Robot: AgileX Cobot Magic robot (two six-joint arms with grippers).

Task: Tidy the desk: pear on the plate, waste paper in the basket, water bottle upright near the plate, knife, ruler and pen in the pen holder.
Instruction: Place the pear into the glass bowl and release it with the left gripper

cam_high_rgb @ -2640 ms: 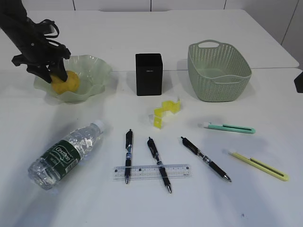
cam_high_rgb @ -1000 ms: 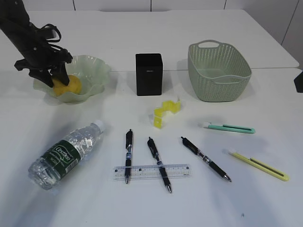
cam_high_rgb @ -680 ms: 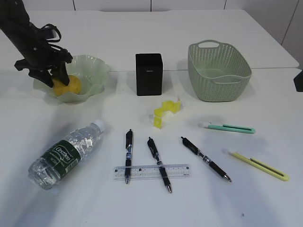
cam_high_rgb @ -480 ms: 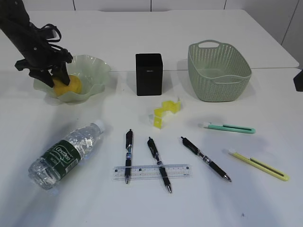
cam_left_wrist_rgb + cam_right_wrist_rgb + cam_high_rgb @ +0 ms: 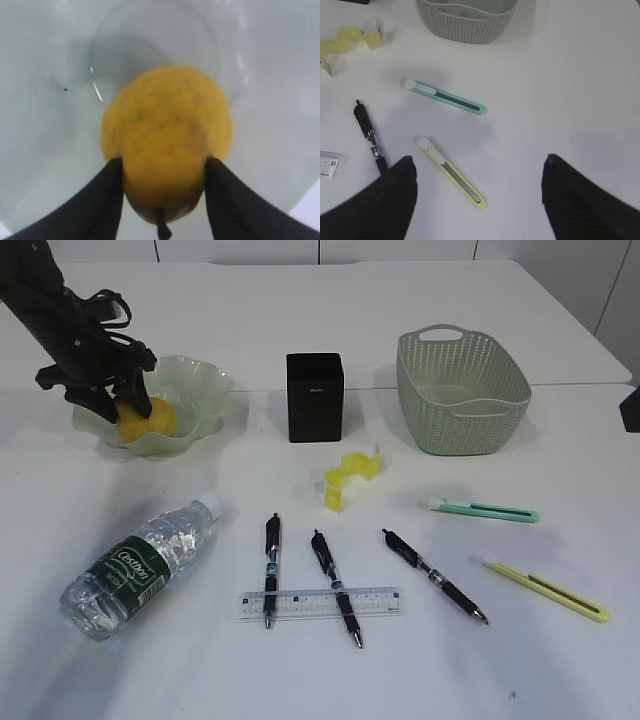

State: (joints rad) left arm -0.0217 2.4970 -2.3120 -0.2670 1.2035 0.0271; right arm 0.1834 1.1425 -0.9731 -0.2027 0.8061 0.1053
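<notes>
A yellow pear [image 5: 167,145] with faint brown speckles and a dark stem sits in the translucent pale green plate [image 5: 195,390] at the upper left. The pen holder [image 5: 314,397] is matte black; the basket [image 5: 462,390] is sage green with a perforated weave pattern. The clear water bottle [image 5: 140,565] carries a dark green label with white lettering and a white cap. The folded paper [image 5: 350,476] is bright yellow. One utility knife [image 5: 445,97] is teal, the other [image 5: 452,173] yellow-green. The desk [image 5: 420,300] is plain white.

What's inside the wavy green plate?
The yellow pear sits in the plate, between the left gripper's fingers. The plate's bottom right under the pear is covered.
</notes>
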